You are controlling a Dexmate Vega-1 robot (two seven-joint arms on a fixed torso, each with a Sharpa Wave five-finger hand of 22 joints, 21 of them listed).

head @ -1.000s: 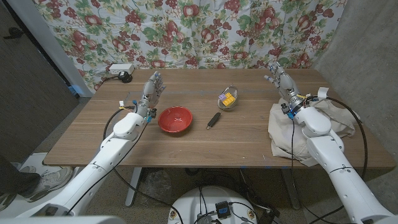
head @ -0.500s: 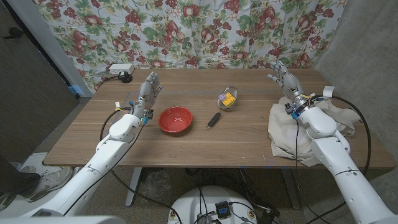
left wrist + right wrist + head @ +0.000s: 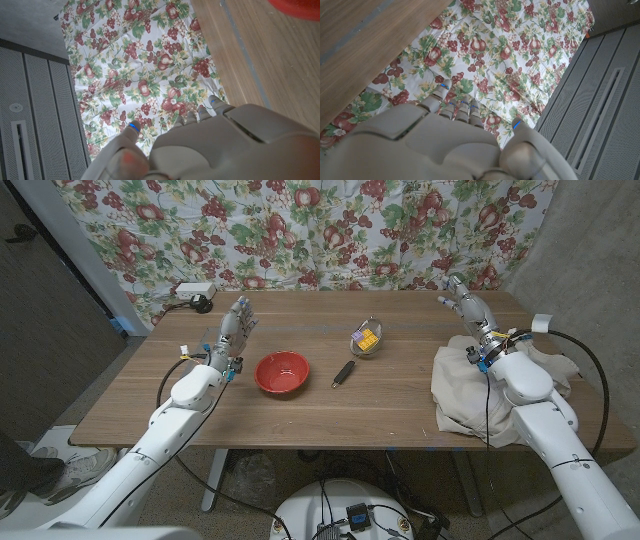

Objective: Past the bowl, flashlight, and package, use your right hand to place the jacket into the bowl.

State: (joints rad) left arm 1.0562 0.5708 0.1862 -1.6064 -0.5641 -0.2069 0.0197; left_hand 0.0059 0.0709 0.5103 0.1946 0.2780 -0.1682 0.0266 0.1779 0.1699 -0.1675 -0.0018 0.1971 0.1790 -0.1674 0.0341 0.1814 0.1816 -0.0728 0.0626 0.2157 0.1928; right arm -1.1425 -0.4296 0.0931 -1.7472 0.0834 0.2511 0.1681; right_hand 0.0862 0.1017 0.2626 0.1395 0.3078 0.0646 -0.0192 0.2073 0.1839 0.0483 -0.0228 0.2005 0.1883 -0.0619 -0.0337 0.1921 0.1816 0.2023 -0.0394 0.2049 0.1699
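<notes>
Wooden table (image 3: 400, 395) in front of a fruit-print curtain (image 3: 300, 230), grey walls either side. Red bowl (image 3: 282, 372) sits left of centre in the head view, empty. Black flashlight (image 3: 343, 373) lies just right of it, and a small clear package (image 3: 366, 340) with yellow contents stands a little further back. The jacket (image 3: 470, 395), pale beige and crumpled, is heaped at the right edge of the frame, partly hanging over the table's side.

Right hand (image 3: 471, 308) is raised above the table at upper right, behind the jacket, fingers straight and apart, holding nothing; right forearm crosses over the cloth. Left hand (image 3: 234, 328) is up at upper left behind the bowl, fingers spread, also empty. Both wrist views show mostly curtain and a strip of table beyond each hand's back.

Step in hand looks like the reach to the jacket, grasp not yet made. To do it well: bring the right hand down onto the thick bunched middle of the heap, not a loose edge, and gather enough cloth that it lifts as one bundle. Carry it high across the table so trailing fabric clears the package and flashlight. The jacket looks far bigger than the bowl, so expect overhang.
</notes>
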